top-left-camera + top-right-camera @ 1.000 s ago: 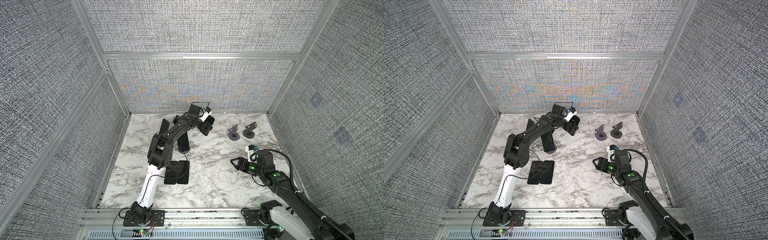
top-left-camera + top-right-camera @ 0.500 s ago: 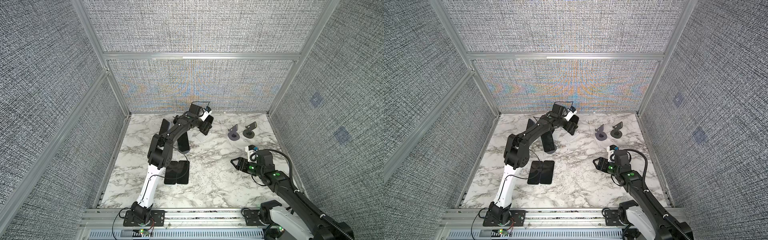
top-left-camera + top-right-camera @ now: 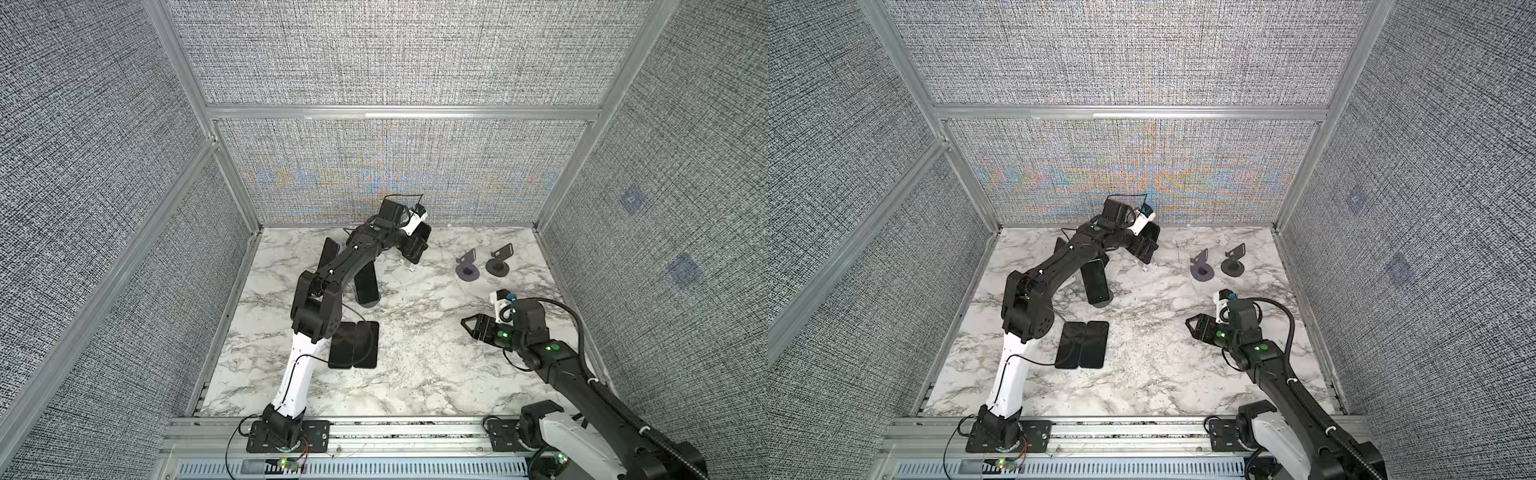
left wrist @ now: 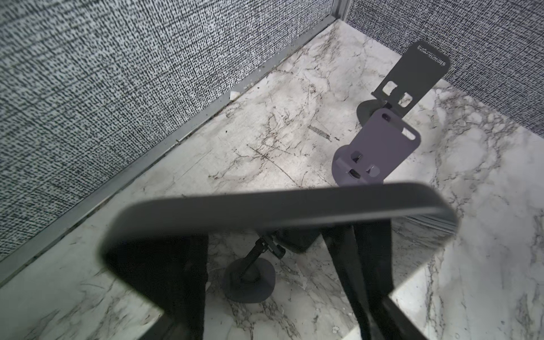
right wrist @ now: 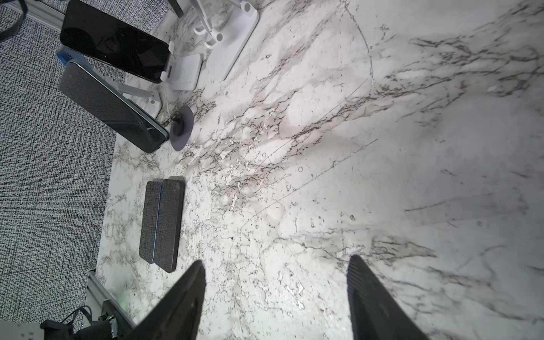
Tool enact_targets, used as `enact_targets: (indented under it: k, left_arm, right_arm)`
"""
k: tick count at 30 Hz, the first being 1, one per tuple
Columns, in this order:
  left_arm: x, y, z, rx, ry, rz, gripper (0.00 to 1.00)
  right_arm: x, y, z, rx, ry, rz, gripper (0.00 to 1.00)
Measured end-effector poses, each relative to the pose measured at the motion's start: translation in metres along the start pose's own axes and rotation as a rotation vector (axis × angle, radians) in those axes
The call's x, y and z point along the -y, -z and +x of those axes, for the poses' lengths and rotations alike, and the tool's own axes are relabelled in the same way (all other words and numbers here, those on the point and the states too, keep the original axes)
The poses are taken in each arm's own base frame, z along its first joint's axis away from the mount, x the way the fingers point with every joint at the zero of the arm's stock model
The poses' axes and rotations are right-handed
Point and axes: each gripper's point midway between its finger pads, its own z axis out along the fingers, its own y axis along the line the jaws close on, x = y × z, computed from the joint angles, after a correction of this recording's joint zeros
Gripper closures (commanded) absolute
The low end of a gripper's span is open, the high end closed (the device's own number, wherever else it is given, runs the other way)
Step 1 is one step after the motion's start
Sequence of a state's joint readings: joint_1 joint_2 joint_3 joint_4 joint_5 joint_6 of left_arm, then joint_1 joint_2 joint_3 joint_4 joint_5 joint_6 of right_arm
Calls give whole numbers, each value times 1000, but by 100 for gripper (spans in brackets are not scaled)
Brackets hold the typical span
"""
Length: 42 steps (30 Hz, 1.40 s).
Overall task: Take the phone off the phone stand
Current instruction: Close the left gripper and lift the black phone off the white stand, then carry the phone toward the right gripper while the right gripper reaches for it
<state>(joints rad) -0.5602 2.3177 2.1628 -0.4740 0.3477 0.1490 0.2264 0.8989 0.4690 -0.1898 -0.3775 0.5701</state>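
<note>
Phone (image 3: 424, 235) stood close to the back wall (image 3: 395, 178), just over the white phone stand (image 3: 406, 266), with the left jaws set around it; whether they pinched it could not be told. A purple stand (image 3: 467, 270) and a black stand (image 3: 498, 266) stood apart to its right. The right jaws hung parted over bare marble, gripping nothing. Between the arms the table (image 3: 415, 374) lay open; two flat phones (image 3: 353, 345) lay side by side beside the left arm (image 3: 324, 299).
</note>
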Motion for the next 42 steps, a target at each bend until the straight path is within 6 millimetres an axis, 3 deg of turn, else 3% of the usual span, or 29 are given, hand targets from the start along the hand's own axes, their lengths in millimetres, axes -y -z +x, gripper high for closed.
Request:
enact_targets:
  k: [8,11,17,22,29,31,37,42]
  left_arm:
    - [28,32,-8,-55,8,-34,43]
    - [44,44,-6,-80,28,-29,46]
    - [53,65,8,-142,140,-61,51]
    - [75,73,37,-215,249,-45,55]
    - [106,83,112,-345,464,-1,70]
    - [112,87,125,-351,535,6,73]
    - [129,96,129,-318,720,57,87]
    - [145,99,132,-325,795,72,90]
  right_arm:
    - [-7,4,-9,17,15,-13,35]
    - [-9,5,-11,20,21,-19,35]
    - [-21,10,-17,16,31,-63,37]
    - [-37,14,-20,-5,49,-127,38]
    - [-55,13,-12,-68,57,-238,45]
    - [-57,8,-5,-105,53,-277,48]
    - [-65,-9,22,-220,42,-417,60]
    - [-83,-21,32,-260,91,-510,64]
